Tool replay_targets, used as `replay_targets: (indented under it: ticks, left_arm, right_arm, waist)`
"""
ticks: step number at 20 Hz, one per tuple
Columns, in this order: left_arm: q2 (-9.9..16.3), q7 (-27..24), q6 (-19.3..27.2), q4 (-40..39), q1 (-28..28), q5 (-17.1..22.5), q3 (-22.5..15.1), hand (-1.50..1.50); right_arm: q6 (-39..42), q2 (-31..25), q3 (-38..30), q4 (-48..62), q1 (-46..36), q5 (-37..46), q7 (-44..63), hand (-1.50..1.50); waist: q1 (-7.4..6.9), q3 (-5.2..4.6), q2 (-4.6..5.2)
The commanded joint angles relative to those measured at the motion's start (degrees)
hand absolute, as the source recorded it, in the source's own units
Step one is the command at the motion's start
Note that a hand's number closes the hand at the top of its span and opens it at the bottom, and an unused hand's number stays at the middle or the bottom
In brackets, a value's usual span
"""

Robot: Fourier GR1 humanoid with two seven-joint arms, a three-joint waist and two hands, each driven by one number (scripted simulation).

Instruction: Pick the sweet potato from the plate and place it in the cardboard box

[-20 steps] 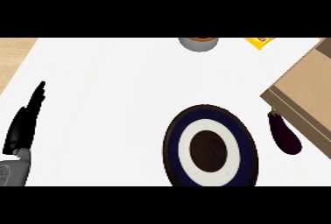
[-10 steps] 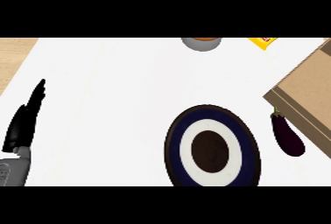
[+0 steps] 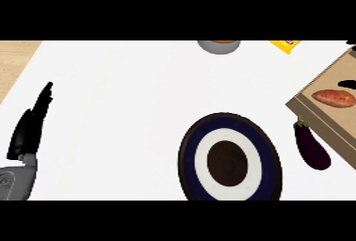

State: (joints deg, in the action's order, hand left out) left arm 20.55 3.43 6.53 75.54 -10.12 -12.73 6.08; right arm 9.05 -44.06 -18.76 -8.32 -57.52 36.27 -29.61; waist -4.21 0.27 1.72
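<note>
The orange-brown sweet potato (image 3: 334,98) lies inside the cardboard box (image 3: 321,116) at the right edge. The round plate (image 3: 230,158), dark blue with a white ring and a brown centre, sits low in the middle with nothing on it. My left hand (image 3: 30,126) rests at the left edge, fingers straight and pointing up, holding nothing. My right hand shows only its black fingertips, at the right edge over the box.
A dark purple eggplant (image 3: 311,146) lies on the counter between the plate and the box. A grey bowl (image 3: 218,45) is at the top edge. A yellow item (image 3: 285,45) sits at the top right. Wood shows beyond the counter's left edge (image 3: 15,61).
The box's inside at the right, empty before, now has the sweet potato in it. The left hand has stayed where it was.
</note>
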Motion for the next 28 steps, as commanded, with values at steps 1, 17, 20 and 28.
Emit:
replay_targets:
  ticks: [1,17,20,28]
  left_arm:
    - [1.4,-0.9,-0.8,-0.8,0.1,0.4,1.2,0.0]
    - [0.1,-0.5,-0.2,-0.2,1.0,0.1,1.3,0.0]
    - [0.7,-0.9,-0.9,0.6,1.7,0.5,1.7,0.0]
    - [0.2,-0.3,-0.4,0.1,0.6,0.9,2.3,0.0]
  right_arm:
    - [0.3,1.5,-1.1,1.2,-0.9,-0.9,0.5,-1.5]
    - [8.0,-8.3,-16.0,1.6,0.3,-15.5,-5.7,-1.5]
    - [12.5,-12.4,-17.8,2.4,4.0,-17.3,-7.5,-1.5]
    - [14.9,-18.7,-20.3,3.2,10.5,-19.3,-7.9,-1.5]
  waist:
    - [-0.43,0.03,0.2]
    - [0.95,0.1,-0.08]
    - [1.08,0.2,-0.02]
    - [1.46,0.41,0.53]
